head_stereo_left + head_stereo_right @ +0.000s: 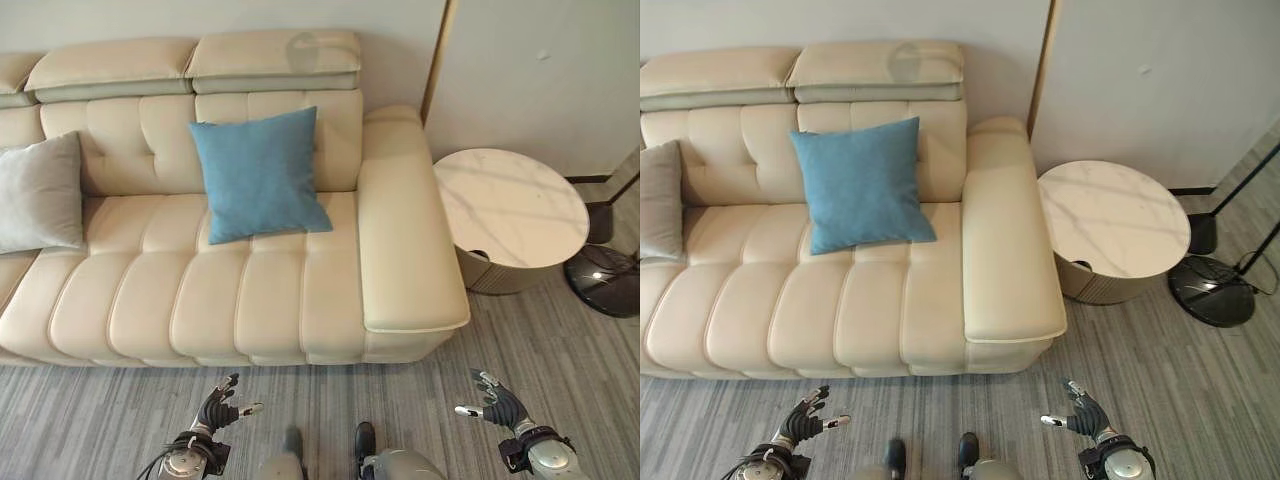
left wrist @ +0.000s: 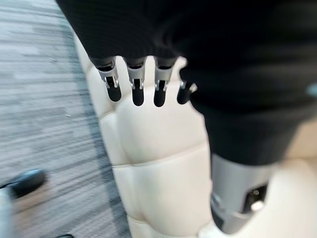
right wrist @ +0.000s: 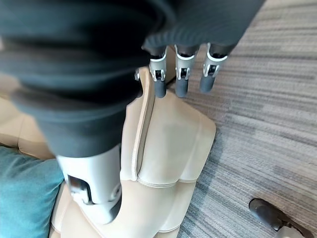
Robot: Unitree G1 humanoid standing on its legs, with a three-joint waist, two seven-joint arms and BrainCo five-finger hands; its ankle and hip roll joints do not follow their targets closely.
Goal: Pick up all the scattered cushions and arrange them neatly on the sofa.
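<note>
A blue cushion point(image 1: 259, 172) leans upright against the backrest of the cream leather sofa point(image 1: 250, 300), near its right end. At the sofa's left, a grey cushion point(image 1: 40, 192) also rests against the back. Both hands hang low over the grey floor in front of the sofa, holding nothing. My left hand point(image 1: 218, 409) is open with relaxed fingers point(image 2: 134, 88). Off to the right, my right hand point(image 1: 494, 400) is open too, its fingers point(image 3: 181, 78) straight, and the blue cushion's corner point(image 3: 22, 198) shows past its thumb.
A round marble-topped side table point(image 1: 508, 205) stands right of the sofa's armrest point(image 1: 405, 240). A floor lamp's black base point(image 1: 603, 278) sits further right. Grey wood-grain floor point(image 1: 100, 420) runs along the sofa's front.
</note>
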